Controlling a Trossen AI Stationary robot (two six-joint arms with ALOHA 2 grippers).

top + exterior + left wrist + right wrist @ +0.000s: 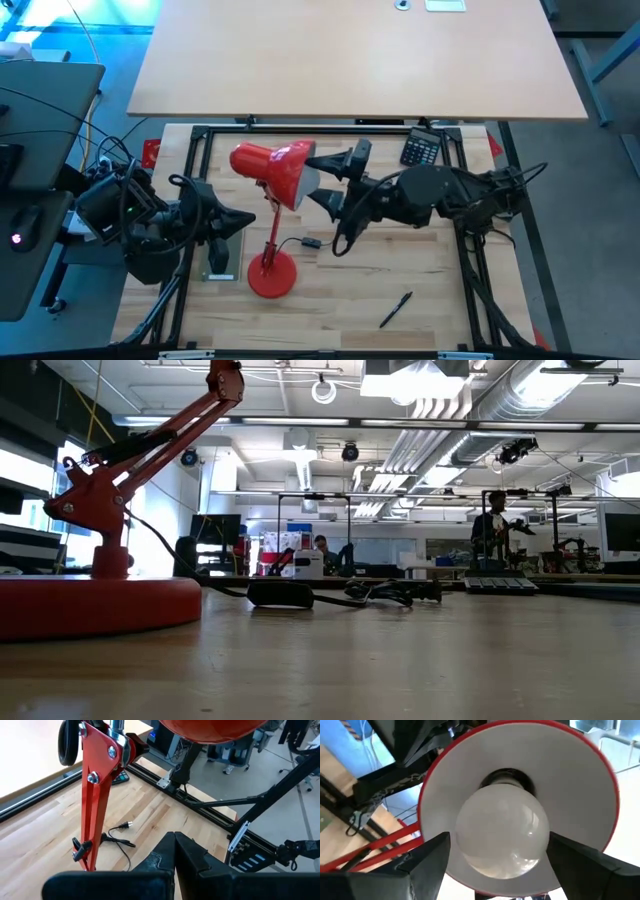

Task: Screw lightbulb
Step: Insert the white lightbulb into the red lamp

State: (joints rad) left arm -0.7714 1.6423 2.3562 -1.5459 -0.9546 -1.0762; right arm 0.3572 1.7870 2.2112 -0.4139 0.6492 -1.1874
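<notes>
The red desk lamp stands on its round base, with its shade tipped toward the table's right. The white lightbulb sits with its narrow end in the socket inside the shade. My right gripper is open and level at the shade's mouth, one finger on each side of the bulb; no touch shows. My left gripper is shut, hovering just left of the lamp's arm with nothing between its fingers.
A calculator lies at the back right and a black pen at the front right. The lamp's cord and plug trail right of the base. A black metal frame borders the table. A small flat plate lies left of the base.
</notes>
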